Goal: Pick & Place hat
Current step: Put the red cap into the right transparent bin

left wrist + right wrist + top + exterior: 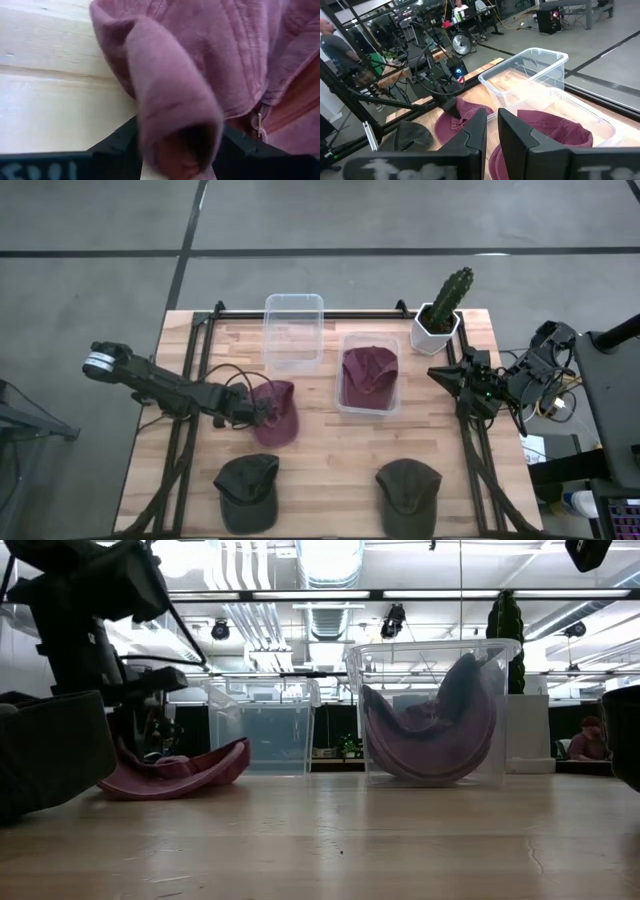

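Observation:
A maroon hat point(278, 415) lies on the wooden table point(330, 450) near its left side; in the low view the hat point(185, 772) rests on the boards with its right edge curled up. My left gripper point(252, 412) reaches it from the table's left and is closing on it; in the left wrist view the gripper point(180, 147) has a roll of the maroon cloth between its fingers. A second maroon hat point(368, 372) sits in a clear bin point(345, 402). My right gripper point(437, 373) waits at the table's right edge, shut point(492, 132). My left gripper is closing on a rolled fold of the maroon hat's left edge point(170, 115) between its two fingers point(117, 142). It comes steeply down from the table's left. The rest of the hat lies on the table beyond the fingers; one layer or several, I cannot tell.
An empty clear bin point(293, 330) stands at the far edge, left of the filled one. Two dark green hats point(247, 490) point(408, 495) lie near the near edge. A cactus in a white pot point(440, 315) stands at the far right corner. People show in the room beyond.

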